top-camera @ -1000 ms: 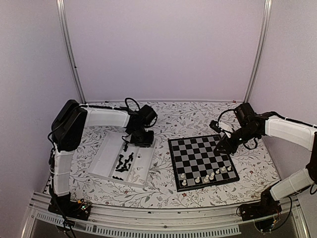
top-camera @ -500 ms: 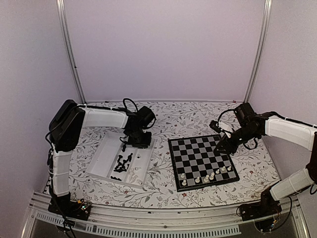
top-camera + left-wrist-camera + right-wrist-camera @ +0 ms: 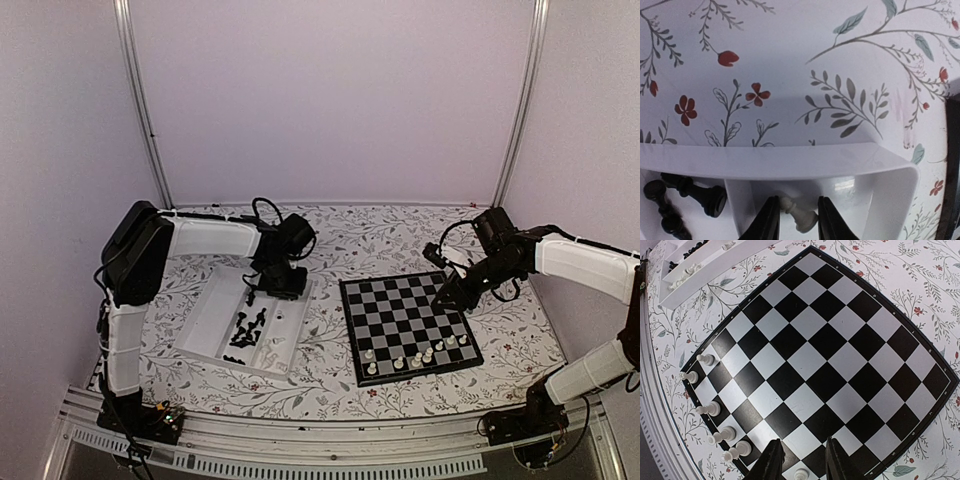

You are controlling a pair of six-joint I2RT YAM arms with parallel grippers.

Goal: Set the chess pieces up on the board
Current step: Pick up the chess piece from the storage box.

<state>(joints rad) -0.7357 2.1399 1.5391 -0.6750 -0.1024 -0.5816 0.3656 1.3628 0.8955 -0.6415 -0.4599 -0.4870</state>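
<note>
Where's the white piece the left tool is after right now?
In the left wrist view the white piece lies on its side between the fingers of the left tool, in the end compartment of the tray; black pieces lie in the neighbouring compartment.

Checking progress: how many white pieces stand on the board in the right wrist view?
6. Five white pieces line the board's lower-left edge; one shows at the bottom, between the fingers of the right gripper. Others may sit out of frame.

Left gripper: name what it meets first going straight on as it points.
Most likely the white chess piece lying between the jaws of the left gripper in the tray compartment, then the tray floor; depth is unclear.
</note>
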